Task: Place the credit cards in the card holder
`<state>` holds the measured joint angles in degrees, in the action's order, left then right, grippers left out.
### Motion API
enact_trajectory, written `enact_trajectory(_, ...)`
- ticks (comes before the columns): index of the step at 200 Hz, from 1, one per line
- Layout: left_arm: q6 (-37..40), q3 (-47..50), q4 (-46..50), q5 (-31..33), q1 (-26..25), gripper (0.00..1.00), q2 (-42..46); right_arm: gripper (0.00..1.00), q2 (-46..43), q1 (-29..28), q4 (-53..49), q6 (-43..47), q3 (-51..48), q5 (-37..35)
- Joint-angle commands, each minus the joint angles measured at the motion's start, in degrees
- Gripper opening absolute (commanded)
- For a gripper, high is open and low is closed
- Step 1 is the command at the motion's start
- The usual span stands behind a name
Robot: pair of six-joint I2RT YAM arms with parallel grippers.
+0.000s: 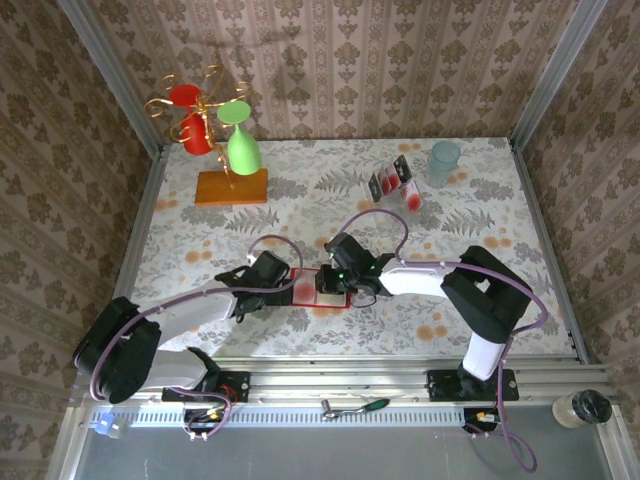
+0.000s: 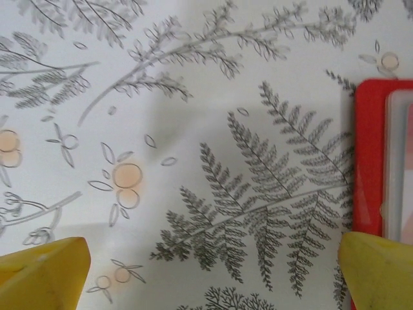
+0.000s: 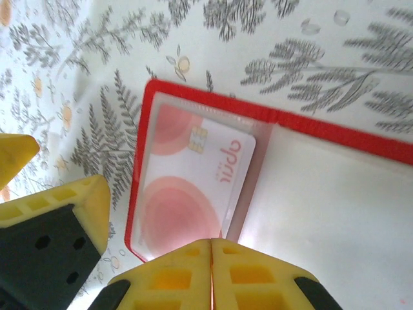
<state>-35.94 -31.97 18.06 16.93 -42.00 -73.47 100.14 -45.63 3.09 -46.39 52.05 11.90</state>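
Note:
The card holder (image 1: 312,296) lies open on the fern-patterned table between my two grippers. In the right wrist view its red rim (image 3: 200,97) frames a pale pocket, and one credit card (image 3: 193,187) with red round marks lies inside it. My right gripper (image 3: 211,250) pinches the wallet's near edge, its yellow fingers pressed together with the thin red rim between them. My left gripper (image 2: 210,284) stands wide open over bare table, and its right finger (image 2: 377,271) is beside the wallet's red edge (image 2: 368,161). More credit cards (image 1: 390,180) stand at the back right.
An orange block (image 1: 232,187) carrying a gold stand with red and green glasses sits at the back left. A teal cup (image 1: 444,162) stands at the back right, close to the cards. Patterned walls close in the table on three sides.

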Motion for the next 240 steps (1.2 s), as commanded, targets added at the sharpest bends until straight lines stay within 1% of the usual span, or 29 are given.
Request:
enact_trajectory(1,2.4,-2.24,1.79,-0.39,1.91,1.0,0.68,0.1,-0.99,0.67,-3.9,1.8,1.11,-2.06)
enact_trajectory(53,5.0,-3.93,0.98,-0.75,5.28,1.0,-2.65,0.09,3.24,0.86,-4.85,2.53,4.98,-1.71)
enact_trajectory(131,6.06,-4.75,-0.83,-1.74,5.35,1.0,-6.54,0.09,6.03,0.81,-5.57,2.88,7.56,-1.53)
enact_trajectory(240,5.98,-5.05,-2.46,-2.78,4.93,1.0,-9.49,0.09,9.14,0.82,-5.26,2.55,9.51,-0.31)
